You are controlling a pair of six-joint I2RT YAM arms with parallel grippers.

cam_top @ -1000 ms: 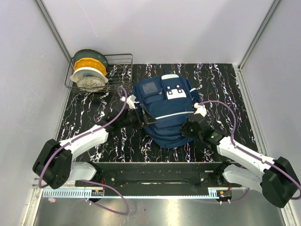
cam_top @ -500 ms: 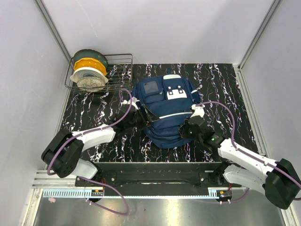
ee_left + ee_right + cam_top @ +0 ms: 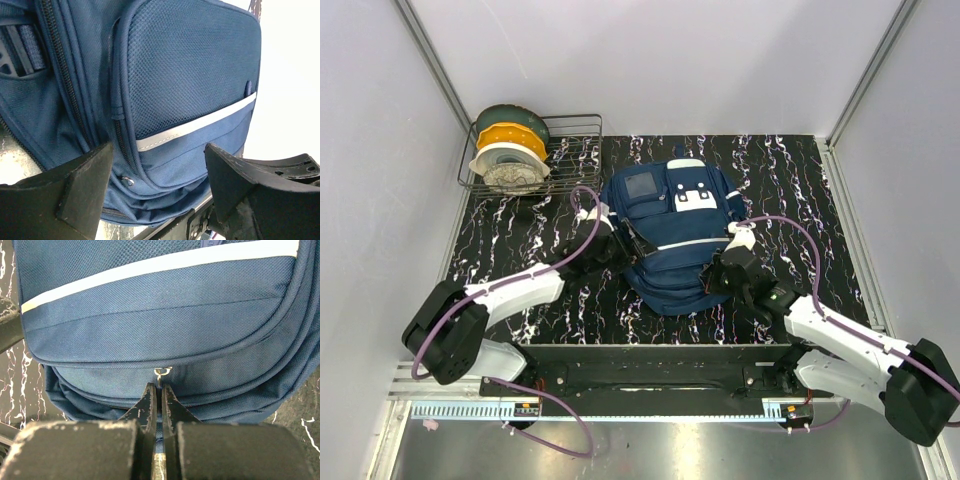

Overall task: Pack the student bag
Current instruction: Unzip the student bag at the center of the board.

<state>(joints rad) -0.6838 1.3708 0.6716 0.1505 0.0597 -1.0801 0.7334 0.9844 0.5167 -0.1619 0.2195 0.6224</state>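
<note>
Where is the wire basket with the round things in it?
In the top view, the wire basket sits at the far left corner of the table, just left of the blue backpack.

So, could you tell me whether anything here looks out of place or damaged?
Nothing stands out: the student bag lies flat on the table, fabric intact, visible zips shut, the right gripper's jaws closed on one zip pull; the wire rack stands far left.

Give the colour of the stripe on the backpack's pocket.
White fabric stripe; left wrist view shows it best.
</note>
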